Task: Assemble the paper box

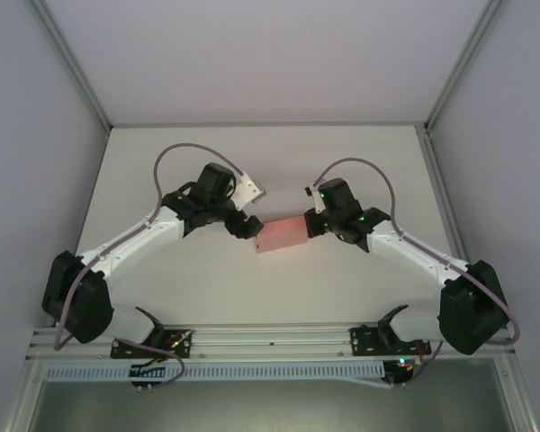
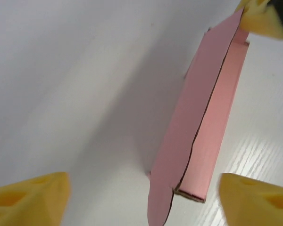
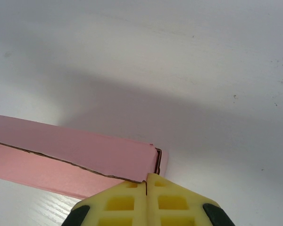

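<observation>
The paper box point(image 1: 283, 234) is a pink, flattish rectangular piece held up above the table between the two arms. In the left wrist view the paper box point(image 2: 212, 117) runs away from the camera, with a loose rounded flap at its near end. My left gripper point(image 1: 249, 227) is at the box's left end. Its yellow fingers point(image 2: 30, 197) are spread wide, and the left gripper point(image 2: 144, 183) is open around that end without touching it. My right gripper point(image 1: 311, 225) is at the box's right end. There the right gripper point(image 3: 146, 181) is shut, pinching the card edge at the corner of the paper box point(image 3: 85, 150).
The white table point(image 1: 252, 171) is bordered by grey walls on the left, right and back. A metal rail point(image 1: 270, 337) with the arm bases runs along the near edge. The right gripper's yellow pad point(image 2: 264, 19) appears at the box's far end.
</observation>
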You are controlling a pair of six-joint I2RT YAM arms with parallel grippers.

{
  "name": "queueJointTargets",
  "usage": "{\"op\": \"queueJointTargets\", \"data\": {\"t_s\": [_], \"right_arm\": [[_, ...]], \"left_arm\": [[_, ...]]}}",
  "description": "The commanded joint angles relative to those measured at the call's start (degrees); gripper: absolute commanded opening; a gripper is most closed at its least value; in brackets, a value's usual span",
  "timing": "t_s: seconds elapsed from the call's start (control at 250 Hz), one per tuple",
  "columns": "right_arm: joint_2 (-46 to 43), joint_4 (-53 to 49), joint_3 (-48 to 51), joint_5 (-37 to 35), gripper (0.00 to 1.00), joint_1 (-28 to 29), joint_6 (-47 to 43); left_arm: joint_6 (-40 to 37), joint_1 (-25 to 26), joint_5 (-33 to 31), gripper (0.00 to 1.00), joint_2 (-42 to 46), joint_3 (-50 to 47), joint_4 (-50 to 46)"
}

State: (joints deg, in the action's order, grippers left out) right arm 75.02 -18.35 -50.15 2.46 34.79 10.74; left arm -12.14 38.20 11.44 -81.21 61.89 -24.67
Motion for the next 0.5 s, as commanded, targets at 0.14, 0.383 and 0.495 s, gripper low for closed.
{"op": "queueJointTargets", "data": {"t_s": [0.14, 0.383, 0.495], "right_arm": [[1.63, -5.84, -2.02, -2.48, 0.00, 0.80, 2.46], [1.31, -6.24, -2.12, -2.39, 0.00, 0.87, 2.54], [1.42, -6.43, -2.13, -2.83, 0.00, 0.92, 2.53]], "left_arm": [[4.05, 3.52, -2.92, 0.60, -0.79, -0.71, -1.87], [6.72, 3.99, -4.80, 0.20, -2.63, 0.30, -3.10], [7.51, 4.85, -5.43, 0.17, -2.99, 0.58, -3.53]]}}
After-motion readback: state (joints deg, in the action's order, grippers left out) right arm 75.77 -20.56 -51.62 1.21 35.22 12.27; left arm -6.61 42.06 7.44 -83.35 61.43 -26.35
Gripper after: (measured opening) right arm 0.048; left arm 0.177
